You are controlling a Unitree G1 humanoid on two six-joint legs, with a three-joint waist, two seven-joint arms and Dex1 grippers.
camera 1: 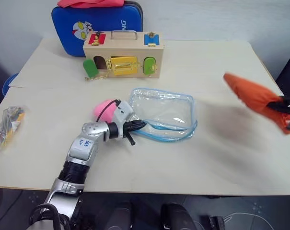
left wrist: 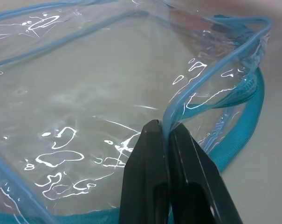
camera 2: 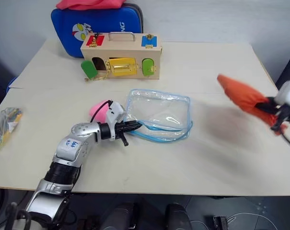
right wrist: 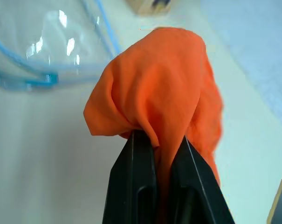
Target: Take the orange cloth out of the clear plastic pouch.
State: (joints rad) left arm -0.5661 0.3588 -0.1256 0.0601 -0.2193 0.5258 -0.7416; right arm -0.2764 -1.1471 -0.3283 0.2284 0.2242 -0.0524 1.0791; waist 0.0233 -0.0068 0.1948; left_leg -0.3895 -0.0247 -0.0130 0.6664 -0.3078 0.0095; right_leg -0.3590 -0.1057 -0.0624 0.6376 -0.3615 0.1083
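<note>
Nearest the camera, the left pincer point(camera 1: 139, 125) pinches the empty clear pouch's point(camera 1: 166, 110) blue rim at frame centre. At far right the right pincer point(camera 2: 274, 115) clamps the orange cloth point(camera 2: 243, 99), lifted clear above the table point(camera 1: 221, 158) (extraction looks done); next it likely needs setting down.

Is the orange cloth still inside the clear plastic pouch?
No. The right pincer holds the orange cloth in the air, well clear of the empty clear plastic pouch.
</note>
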